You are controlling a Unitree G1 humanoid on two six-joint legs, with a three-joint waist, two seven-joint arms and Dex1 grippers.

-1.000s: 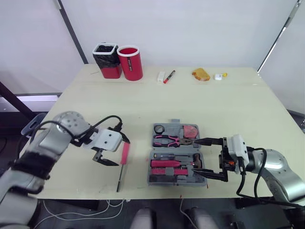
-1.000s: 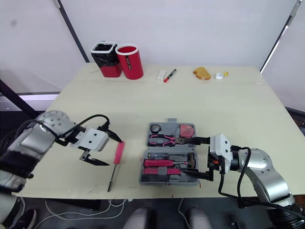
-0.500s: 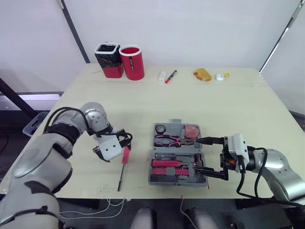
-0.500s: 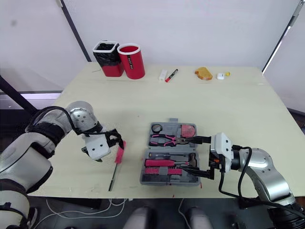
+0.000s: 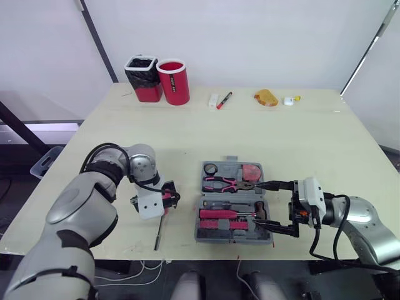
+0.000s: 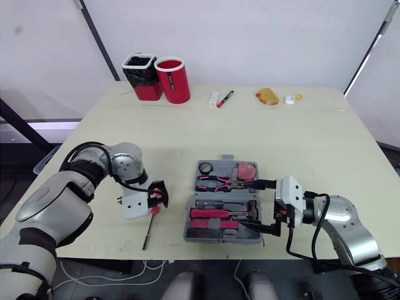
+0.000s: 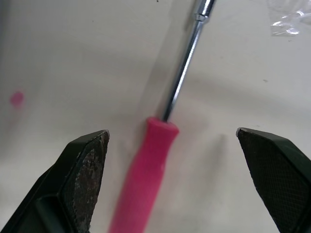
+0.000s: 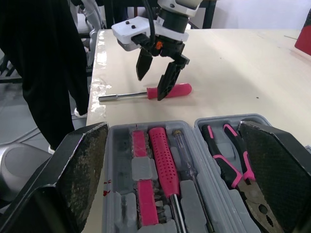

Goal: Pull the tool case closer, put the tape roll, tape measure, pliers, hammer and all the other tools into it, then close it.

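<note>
Head camera: the grey tool case [image 5: 230,197] lies open near the table's front edge, at about 5 o'clock from the table's middle. The pliers [image 5: 226,183] sit in its far half and a pink-handled tool [image 5: 217,214] in its near half. At the case's 9 o'clock a pink screwdriver [image 5: 157,232] lies on the table [image 5: 300,137], outside the case, with the left gripper [image 5: 167,199] down over its handle. At the case's 3 o'clock the right gripper [image 5: 257,204] is spread wide, one finger by each half. A red cup [image 5: 175,82] and a black-lined bin [image 5: 142,78] stand far off at 11 o'clock.

Left wrist: the fingers [image 7: 82,165] stand wide apart on either side of the pink handle, with a gap on each side.

Right wrist: this gripper's own fingers stand wide, framing the open case. Beyond the case the left gripper straddles the screwdriver handle. A person in dark clothes [image 8: 43,73] stands by the table edge.
</note>
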